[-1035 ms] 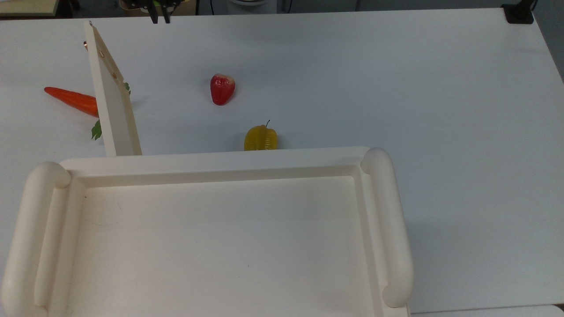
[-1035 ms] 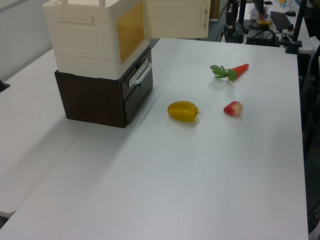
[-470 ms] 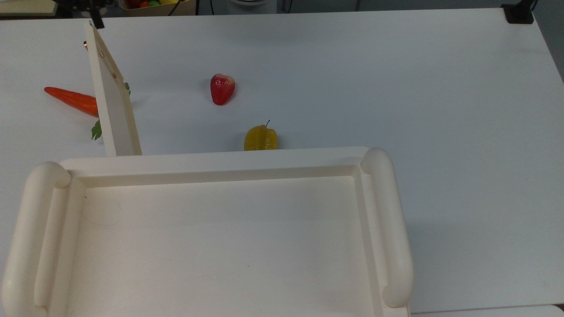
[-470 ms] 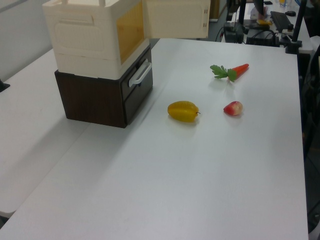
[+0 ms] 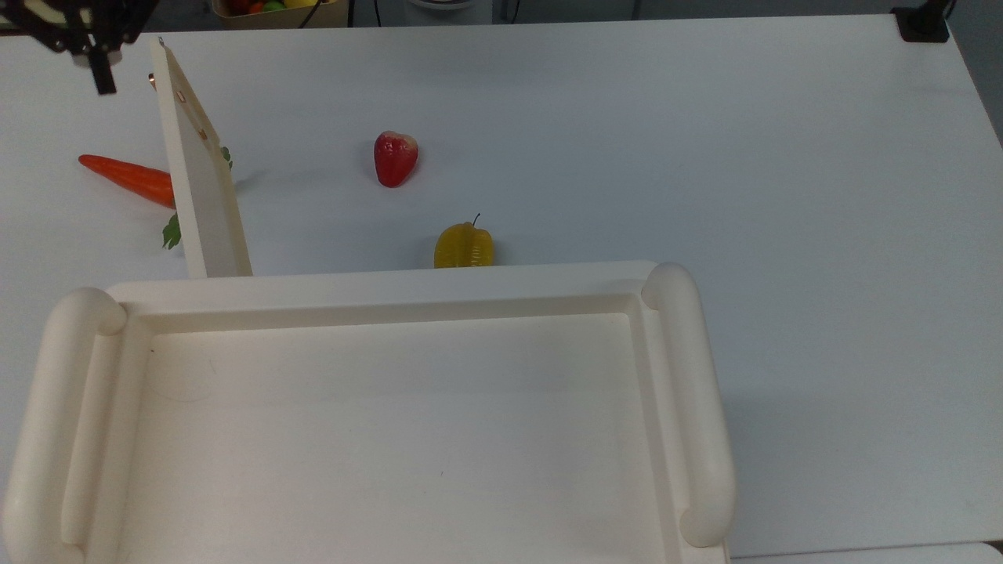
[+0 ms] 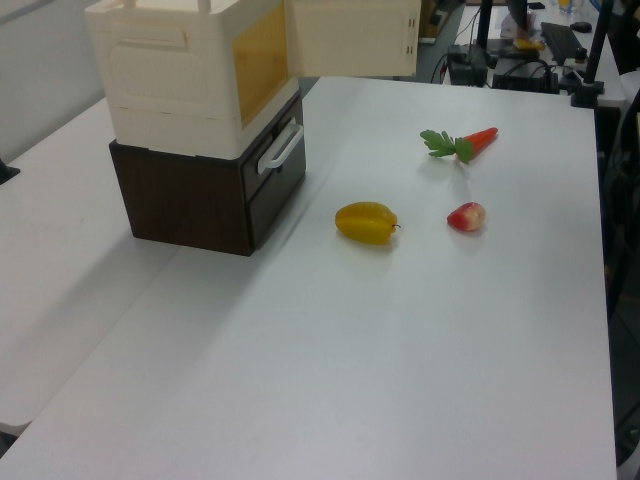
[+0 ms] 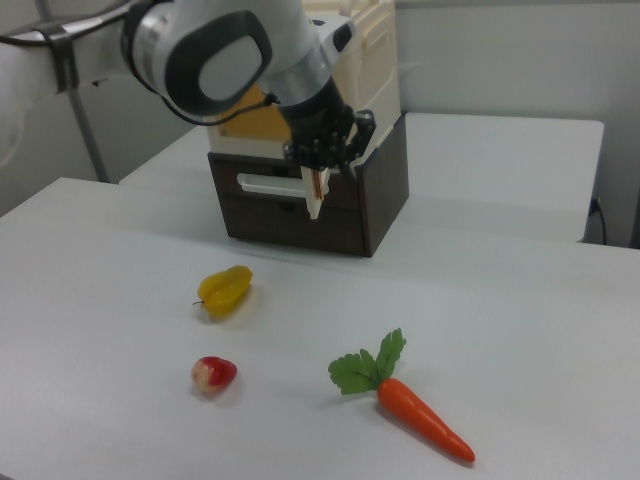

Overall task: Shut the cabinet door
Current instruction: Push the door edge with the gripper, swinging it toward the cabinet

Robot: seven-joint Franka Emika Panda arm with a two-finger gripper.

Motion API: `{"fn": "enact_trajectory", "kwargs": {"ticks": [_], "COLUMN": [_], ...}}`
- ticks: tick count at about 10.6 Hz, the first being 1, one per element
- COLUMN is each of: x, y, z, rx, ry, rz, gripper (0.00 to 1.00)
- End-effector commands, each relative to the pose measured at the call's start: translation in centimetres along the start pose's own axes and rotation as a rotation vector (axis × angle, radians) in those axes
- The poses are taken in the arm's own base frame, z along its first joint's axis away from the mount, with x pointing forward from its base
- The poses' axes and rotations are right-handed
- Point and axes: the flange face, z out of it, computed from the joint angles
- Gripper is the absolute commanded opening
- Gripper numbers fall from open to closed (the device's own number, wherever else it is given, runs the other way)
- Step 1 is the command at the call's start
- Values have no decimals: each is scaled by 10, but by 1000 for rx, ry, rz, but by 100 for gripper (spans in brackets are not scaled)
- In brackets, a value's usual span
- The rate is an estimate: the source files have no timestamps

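The cabinet (image 5: 689, 392) is a big cream-white box with a tray-like top, standing on a dark brown drawer unit (image 6: 190, 195). Its cabinet door (image 5: 200, 172) stands wide open, sticking straight out from the front's left end in the top view. In the left view the door (image 6: 352, 38) faces the camera flat. My gripper (image 5: 100, 74) hangs just left of the door's far end in the top view, apart from it. In the right view the gripper (image 7: 322, 150) sits right at the door's outer edge (image 7: 313, 200), and contact is unclear.
On the white table lie a carrot (image 5: 125, 176) partly behind the door, a red fruit (image 5: 395, 158) and a yellow starfruit (image 5: 464, 246) close to the cabinet front. A dark clamp (image 5: 923, 23) sits at the top view's far right corner.
My gripper has travelled leftward along the top view's upper edge, passed the door's far end, and come to the door's left side. The door and fruits have not moved.
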Motion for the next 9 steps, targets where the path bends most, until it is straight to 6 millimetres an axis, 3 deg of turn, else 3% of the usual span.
{"fn": "enact_trajectory", "kwargs": {"ticks": [1, 4, 7, 9], "x": [11, 30, 55, 77], "y": [5, -14, -52, -77], "z": [15, 21, 27, 26], "rx": [-52, 19, 122, 196], "ry": [129, 235, 236, 276], "rz": [-49, -61, -101, -38], "gripper": [0, 0, 0, 0]}}
